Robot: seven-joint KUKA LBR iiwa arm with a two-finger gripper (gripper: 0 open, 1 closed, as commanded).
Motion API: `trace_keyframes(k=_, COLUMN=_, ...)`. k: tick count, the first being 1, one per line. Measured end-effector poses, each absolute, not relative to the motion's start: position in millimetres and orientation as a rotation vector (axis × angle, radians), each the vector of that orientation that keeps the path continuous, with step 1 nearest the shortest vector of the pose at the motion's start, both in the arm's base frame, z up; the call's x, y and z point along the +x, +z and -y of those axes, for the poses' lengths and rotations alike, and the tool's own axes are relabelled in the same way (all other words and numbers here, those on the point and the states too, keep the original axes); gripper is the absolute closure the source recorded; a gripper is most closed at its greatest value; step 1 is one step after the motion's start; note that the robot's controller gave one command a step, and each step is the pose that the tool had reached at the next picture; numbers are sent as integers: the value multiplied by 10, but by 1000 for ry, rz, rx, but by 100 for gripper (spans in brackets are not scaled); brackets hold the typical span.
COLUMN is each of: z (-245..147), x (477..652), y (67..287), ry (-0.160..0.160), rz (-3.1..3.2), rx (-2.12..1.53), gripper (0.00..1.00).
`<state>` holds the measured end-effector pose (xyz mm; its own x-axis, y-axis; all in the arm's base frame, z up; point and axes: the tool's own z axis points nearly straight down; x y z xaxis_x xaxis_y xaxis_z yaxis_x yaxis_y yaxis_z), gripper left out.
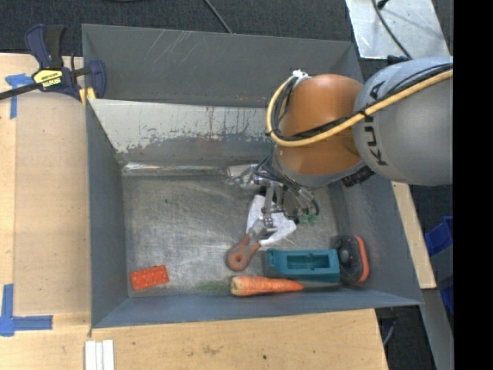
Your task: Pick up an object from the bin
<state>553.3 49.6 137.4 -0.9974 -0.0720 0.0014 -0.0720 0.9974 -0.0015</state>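
My gripper (pixel 269 205) hangs below the orange wrist cover, right of the bin's middle. Its lower end stands over a small white, flat thing (pixel 271 228) on the bin floor. Just beneath that lies a brown spoon-like piece (pixel 242 255), its round end pointing to the front left. A teal rectangular block (pixel 302 264) lies to the front right of the gripper. An orange carrot (pixel 266 286) rests along the front wall. I see nothing lifted off the floor.
A black and orange round thing (pixel 353 258) sits against the teal block's right end, near the right wall. A small orange-red brick (pixel 149 277) lies in the front left corner. The arm covers the bin's back right part.
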Motion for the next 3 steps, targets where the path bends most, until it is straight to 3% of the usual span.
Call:
trace_keyframes(k=1, z=-440, x=5383, y=1332, ry=-3, rz=3146, rx=-58, gripper=0)
trace_keyframes(k=2, z=-325, x=5129, y=1294, ry=-2, rz=3139, rx=194, gripper=0)
trace_keyframes(k=3, z=-329, x=5033, y=1072, ry=-12, rz=3137, rx=318, gripper=0)
